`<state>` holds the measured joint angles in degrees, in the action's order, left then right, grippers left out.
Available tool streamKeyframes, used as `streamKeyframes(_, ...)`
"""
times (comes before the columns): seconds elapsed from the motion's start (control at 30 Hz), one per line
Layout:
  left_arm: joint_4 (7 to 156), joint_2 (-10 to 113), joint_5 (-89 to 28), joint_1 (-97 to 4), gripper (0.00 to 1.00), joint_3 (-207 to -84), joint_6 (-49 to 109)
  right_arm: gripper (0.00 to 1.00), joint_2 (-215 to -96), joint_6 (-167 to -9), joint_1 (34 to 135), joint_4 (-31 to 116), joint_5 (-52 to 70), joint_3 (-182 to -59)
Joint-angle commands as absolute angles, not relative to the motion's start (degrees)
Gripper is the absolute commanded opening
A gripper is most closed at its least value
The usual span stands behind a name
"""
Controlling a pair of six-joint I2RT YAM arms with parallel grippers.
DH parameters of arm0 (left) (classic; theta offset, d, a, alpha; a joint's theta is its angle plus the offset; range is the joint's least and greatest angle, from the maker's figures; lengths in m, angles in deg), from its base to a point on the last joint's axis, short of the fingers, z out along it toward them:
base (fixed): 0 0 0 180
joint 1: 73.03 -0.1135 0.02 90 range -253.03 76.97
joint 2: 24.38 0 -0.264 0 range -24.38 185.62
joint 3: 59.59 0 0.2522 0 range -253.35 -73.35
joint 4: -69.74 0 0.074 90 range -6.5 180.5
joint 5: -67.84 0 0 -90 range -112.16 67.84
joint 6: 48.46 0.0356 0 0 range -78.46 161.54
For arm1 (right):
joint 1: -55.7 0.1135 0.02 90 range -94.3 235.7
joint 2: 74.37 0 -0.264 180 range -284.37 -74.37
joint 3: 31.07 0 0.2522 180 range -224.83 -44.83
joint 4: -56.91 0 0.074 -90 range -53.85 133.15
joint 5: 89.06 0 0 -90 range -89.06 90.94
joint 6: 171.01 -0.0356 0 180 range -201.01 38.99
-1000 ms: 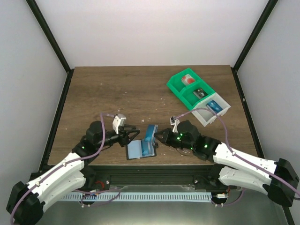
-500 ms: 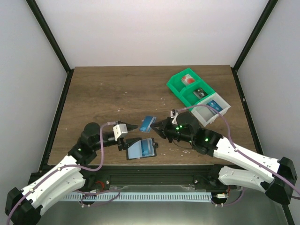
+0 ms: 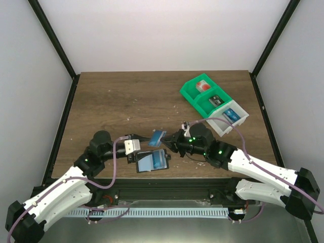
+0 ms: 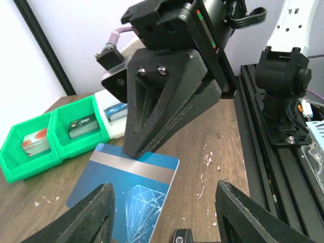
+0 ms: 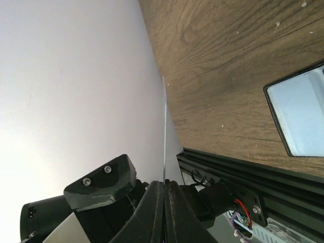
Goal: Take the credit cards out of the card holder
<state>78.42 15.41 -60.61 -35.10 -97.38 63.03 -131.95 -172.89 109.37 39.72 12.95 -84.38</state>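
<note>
The card holder (image 3: pixel 152 161) lies open near the table's front edge, with pale blue-grey panels and black edging. One corner of it shows in the right wrist view (image 5: pixel 304 114). My right gripper (image 3: pixel 167 139) is shut on a bright blue credit card (image 3: pixel 158 136) and holds it above the table, just behind the holder. The left wrist view shows that card (image 4: pixel 126 195) with a grey stripe and a diamond drawing, pinched at its far edge. The right wrist view shows the card (image 5: pixel 164 131) edge-on. My left gripper (image 3: pixel 143 145) is open and empty, facing the card.
A green-and-white compartment bin (image 3: pixel 213 102) with small items stands at the back right, and also shows in the left wrist view (image 4: pixel 50 136). A black rail (image 4: pixel 283 152) runs along the table's front edge. White crumbs dot the wood.
The right gripper has lifted the blue card higher and carried it slightly left. The left gripper has opened and turned.
</note>
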Motion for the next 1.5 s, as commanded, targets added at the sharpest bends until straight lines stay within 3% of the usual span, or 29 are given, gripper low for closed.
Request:
streamKeyframes(0.0, 79.92, 15.71, -63.68, -34.80, 0.56, -99.04, 67.62, 0.00, -131.45, -175.15, 108.79, 41.46, 13.42, -84.53)
streamKeyframes(0.37, 79.28, 15.77, -55.75, -34.83, 0.45, -98.81, 70.59, 0.00, -133.40, -176.97, 108.44, 45.12, 17.47, -85.30)
streamKeyframes(0.5, 78.68, 14.54, -55.17, -34.87, 0.20, -98.49, 70.41, 0.01, -133.95, -177.25, 108.44, 45.99, 18.74, -84.69)
streamKeyframes(0.63, 77.49, 13.57, -55.23, -34.87, 0.01, -97.90, 69.04, 0.00, -133.16, -176.97, 108.44, 48.08, 18.72, -83.16)
streamKeyframes(0.77, 77.21, 14.28, -55.50, -34.83, 0.00, -98.25, 67.20, 0.03, -131.87, -175.70, 108.44, 47.29, 17.00, -82.32)
streamKeyframes(0.9, 78.34, 16.25, -54.33, -34.88, 0.00, -100.11, 63.06, 0.30, -129.32, -169.70, 108.35, 48.89, 14.11, -79.65)
streamKeyframes(1.0, 78.28, 17.37, -51.74, -34.87, 0.00, -101.73, 56.01, 0.40, -125.33, -161.54, 108.35, 53.18, 12.08, -75.94)
streamKeyframes(1.27, 75.31, 19.16, -50.64, -34.83, 0.00, -103.37, 26.30, 0.46, -118.13, -138.85, 108.38, 58.48, 13.57, -69.70)
streamKeyframes(1.47, 74.70, 16.76, -50.29, -34.88, 0.00, -102.60, 3.32, 0.43, -114.20, -138.69, 108.38, 66.18, 17.03, -64.78)
